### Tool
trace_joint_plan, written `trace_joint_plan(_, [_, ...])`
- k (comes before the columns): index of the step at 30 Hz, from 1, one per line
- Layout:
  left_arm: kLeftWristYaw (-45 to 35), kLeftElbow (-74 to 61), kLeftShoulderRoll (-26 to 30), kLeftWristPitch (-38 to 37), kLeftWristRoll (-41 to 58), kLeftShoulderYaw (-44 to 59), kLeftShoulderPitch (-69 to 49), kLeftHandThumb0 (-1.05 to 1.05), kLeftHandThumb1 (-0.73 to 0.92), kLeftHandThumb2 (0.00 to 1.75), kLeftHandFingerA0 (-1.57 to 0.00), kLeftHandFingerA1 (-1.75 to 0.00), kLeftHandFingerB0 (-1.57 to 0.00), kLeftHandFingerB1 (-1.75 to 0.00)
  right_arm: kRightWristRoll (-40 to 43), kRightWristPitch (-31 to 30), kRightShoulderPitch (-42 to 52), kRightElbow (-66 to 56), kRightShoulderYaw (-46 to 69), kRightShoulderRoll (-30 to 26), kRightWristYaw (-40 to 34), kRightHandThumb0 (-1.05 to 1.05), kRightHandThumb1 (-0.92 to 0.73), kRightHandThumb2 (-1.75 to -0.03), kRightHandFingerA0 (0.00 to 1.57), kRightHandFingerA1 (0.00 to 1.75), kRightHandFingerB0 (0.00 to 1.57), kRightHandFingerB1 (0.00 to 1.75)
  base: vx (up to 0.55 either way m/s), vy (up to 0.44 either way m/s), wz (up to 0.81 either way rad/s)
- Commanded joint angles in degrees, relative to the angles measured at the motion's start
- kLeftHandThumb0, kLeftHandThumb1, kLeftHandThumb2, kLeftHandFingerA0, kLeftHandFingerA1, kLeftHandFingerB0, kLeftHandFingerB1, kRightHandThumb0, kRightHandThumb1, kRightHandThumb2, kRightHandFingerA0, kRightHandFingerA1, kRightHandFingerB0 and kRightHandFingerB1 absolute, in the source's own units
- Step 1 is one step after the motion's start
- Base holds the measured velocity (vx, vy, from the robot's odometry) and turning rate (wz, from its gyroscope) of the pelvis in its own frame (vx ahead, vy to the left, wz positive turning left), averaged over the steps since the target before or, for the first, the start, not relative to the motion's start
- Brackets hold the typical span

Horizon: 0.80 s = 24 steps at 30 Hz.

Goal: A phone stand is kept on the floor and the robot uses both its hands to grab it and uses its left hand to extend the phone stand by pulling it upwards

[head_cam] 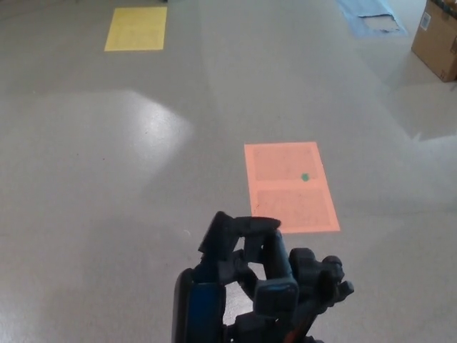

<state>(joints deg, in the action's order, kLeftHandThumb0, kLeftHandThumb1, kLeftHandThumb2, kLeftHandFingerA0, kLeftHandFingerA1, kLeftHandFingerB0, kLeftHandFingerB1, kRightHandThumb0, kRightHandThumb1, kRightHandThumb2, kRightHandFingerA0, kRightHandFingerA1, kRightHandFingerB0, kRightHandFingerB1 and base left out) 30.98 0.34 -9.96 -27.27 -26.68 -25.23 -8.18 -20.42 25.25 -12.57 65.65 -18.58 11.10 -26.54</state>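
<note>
Fingers (pixel 239 230) around mostly hidden dark red stand (pixel 275 287)

A glossy grey floor (pixel 107 179) carries an orange mat (pixel 289 186), a yellow mat (pixel 136 29), a blue sheet (pixel 370 16) and a cardboard box (pixel 437 39).

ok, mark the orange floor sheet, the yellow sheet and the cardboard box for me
orange floor sheet (pixel 290 187): head view, middle of the sheet, by its crease.
yellow sheet (pixel 136 29): head view, centre of the sheet, upper left.
cardboard box (pixel 437 39): head view, front face of the box, upper right edge.
</note>
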Motion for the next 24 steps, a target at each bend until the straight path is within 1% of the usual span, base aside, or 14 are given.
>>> trace_joint_plan(1, [-2.6, -8.38, -2.36, 3.39, -2.06, -0.48, 2.96, -0.39, 0.54, 0.81, -1.13, -1.46, -0.87, -1.33, 1.61, -0.68, 0.56, 1.29, 1.64, 2.16, 0.51, -0.14, -0.71, -0.96, 1.37, 1.75, 1.34, 1.75, 0.0, 0.0, 0.0])
trace_joint_plan(3, [-3.64, -12.29, -2.85, 4.68, -3.38, -0.52, 5.41, -0.37, 0.55, 0.81, -1.12, -1.45, -0.84, -1.31, 2.37, -0.15, 0.78, 1.79, 2.51, 2.37, 1.1, -0.14, -0.71, -0.96, 1.35, 1.75, 1.33, 1.75, 0.0, 0.0, 0.0])
trace_joint_plan(4, [-3.9, -13.3, -3.05, 5.11, -3.63, -0.51, 6.22, -0.23, 0.71, 0.57, -0.79, -1.75, -0.52, -1.75, 2.45, 0.08, 0.82, 1.88, 2.67, 2.37, 1.3, -0.17, -0.73, -1.0, 1.37, 1.75, 1.35, 1.75, 0.0, 0.0, 0.0])
trace_joint_plan(6, [-4.22, -14.56, -3.17, 5.95, -3.67, -0.61, 7.16, -0.23, 0.71, 0.57, -0.79, -1.75, -0.52, -1.75, 2.45, 0.49, 0.82, 2.03, 2.94, 2.38, 1.61, -0.17, -0.73, -1.0, 1.37, 1.75, 1.35, 1.75, 0.0, 0.0, 0.0])
trace_joint_plan(8, [-5.92, -18.05, -5.12, 7.9, -2.34, -0.39, 11.52, -0.23, 0.7, 0.56, -0.77, -1.75, -0.53, -1.75, 2.32, -0.28, 0.57, 2.36, 3.15, 2.38, 1.39, -0.19, -0.74, -0.97, 1.38, 1.75, 1.36, 1.75, 0.0, 0.0, 0.0])
trace_joint_plan(9, [-7.01, -19.96, -6.07, 9.58, -1.53, -0.35, 13.37, -0.22, 0.7, 0.56, -0.77, -1.75, -0.56, -1.75, 2.0, -0.38, 0.52, 2.37, 3.03, 2.38, 0.95, -0.17, -0.74, -0.91, 1.32, 1.75, 1.33, 1.75, 0.0, 0.0, 0.0])
trace_joint_plan(12, [-7.16, -20.74, -5.76, 10.8, -1.16, -0.6, 13.84, -0.22, 0.7, 0.56, -0.77, -1.75, -0.56, -1.75, 1.89, -0.34, 0.48, 2.45, 3.12, 2.4, 0.91, -0.17, -0.74, -0.91, 1.32, 1.75, 1.33, 1.75, 0.0, 0.0, 0.0])
trace_joint_plan(13, [-9.34, -24.26, -7.27, 15.21, -3.03, 1.83, 21.81, -0.23, 0.67, 0.57, -0.85, -1.75, -0.62, -1.75, 1.89, -0.45, 0.53, 2.54, 3.1, 2.48, 1.19, -0.17, -0.75, -0.96, 1.35, 1.75, 1.35, 1.75, 0.0, 0.0, 0.0])
trace_joint_plan(15, [-9.56, -24.82, -7.24, 16.12, -3.11, 2.03, 22.88, -0.23, 0.67, 0.57, -0.85, -1.75, -0.62, -1.75, 1.88, -0.44, 0.52, 2.57, 3.11, 2.49, 1.22, -0.17, -0.75, -0.96, 1.35, 1.75, 1.35, 1.75, 0.0, 0.0, 0.0])
trace_joint_plan(16, [-10.34, -25.86, -7.82, 18.15, -3.22, 4.07, 28.37, -0.21, 0.64, 0.56, -0.93, -1.75, -0.7, -1.75, 2.08, -1.29, 0.51, 2.48, 3.27, 2.68, 1.42, -0.17, -0.72, -0.93, 1.34, 1.75, 1.34, 1.75, 0.0, 0.0, 0.0])
trace_joint_plan(20, [-11.23, -27.05, -8.05, 21.27, -2.92, 6.28, 33.92, -0.22, 0.63, 0.57, -0.94, -1.75, -0.74, -1.75, 1.42, -1.41, 0.76, 2.7, 2.79, 2.58, 0.75, -0.17, -0.75, -0.94, 1.35, 1.75, 1.35, 1.75, 0.0, 0.0, 0.0])
trace_joint_plan(21, [-11.92, -27.68, -8.34, 22.82, -1.55, 7.44, 36.03, -0.25, 0.43, 0.84, -1.27, -1.41, -1.06, -1.31, 1.02, -1.42, 0.69, 2.78, 2.52, 2.56, 0.12, -0.16, -0.75, -0.93, 1.35, 1.75, 1.35, 1.75, 0.0, 0.0, 0.0])
trace_joint_plan(23, [-12.62, -28.13, -8.67, 24.37, -0.31, 8.96, 38.62, -0.27, 0.41, 0.85, -1.28, -1.41, -1.07, -1.31, 0.9, -1.58, 0.73, 2.86, 2.42, 2.71, -0.33, -0.16, -0.74, -0.94, 1.35, 1.75, 1.36, 1.75, 0.0, 0.0, 0.0])
trace_joint_plan(24, [-12.82, -28.13, -8.71, 24.83, -0.09, 9.66, 39.87, -0.26, 0.62, 0.58, -1.05, -1.61, -0.77, -1.74, 1.07, -1.45, 0.76, 2.88, 2.52, 2.74, -0.15, -0.16, -0.74, -0.94, 1.35, 1.75, 1.36, 1.75, 0.0, 0.0, 0.0])
